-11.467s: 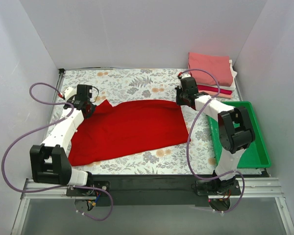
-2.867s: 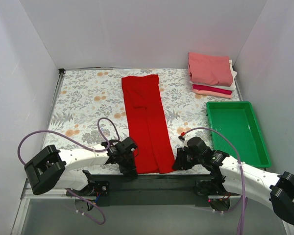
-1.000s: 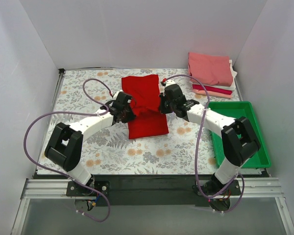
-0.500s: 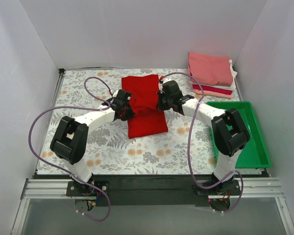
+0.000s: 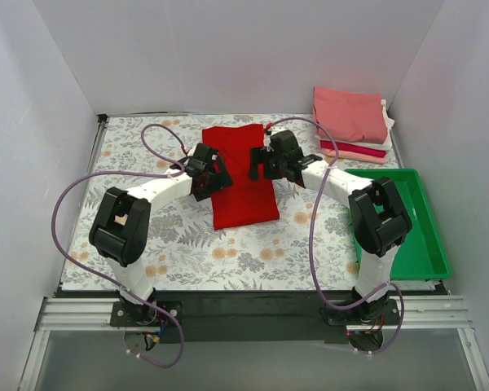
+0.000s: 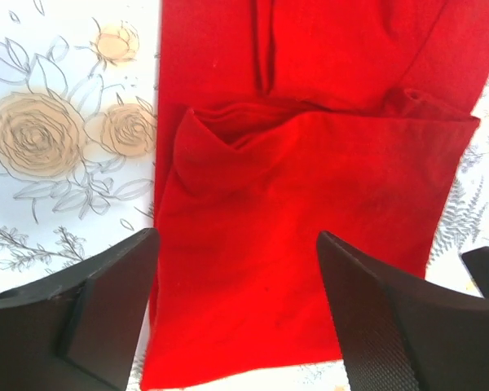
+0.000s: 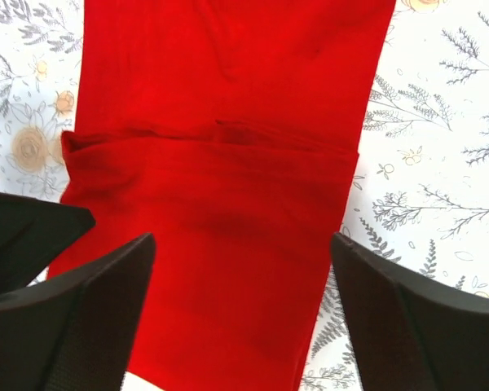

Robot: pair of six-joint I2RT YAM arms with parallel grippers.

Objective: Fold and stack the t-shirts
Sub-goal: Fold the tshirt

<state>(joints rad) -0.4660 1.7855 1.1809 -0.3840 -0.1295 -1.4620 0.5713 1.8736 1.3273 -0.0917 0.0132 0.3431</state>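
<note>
Red t-shirt (image 5: 243,175) lies near the back middle of the table (image 5: 147,155), now a short rectangle. Three seconds ago it was a long strip reaching the near edge, with both grippers at that near end. From the top view, the left gripper (image 5: 209,173) and right gripper (image 5: 263,164) sit at the shirt's two side edges. Half a second ago they were almost closed at the cloth; now they have opened wide. The stack of folded shirts (image 5: 350,118) waits in the back right corner, behind the green tray (image 5: 391,213).

In the left wrist view the fingers (image 6: 106,309) are spread wide with nothing between them. The doubled layer lies flat below, its edge a little rumpled at one corner.

The right wrist view shows the same: jaws wide apart and empty, and the upper layer's edge crossing the shirt fairly straight.

So the half-fold looks done and released. What likely remains is a further fold or lifting the shirt onto the stack.
</note>
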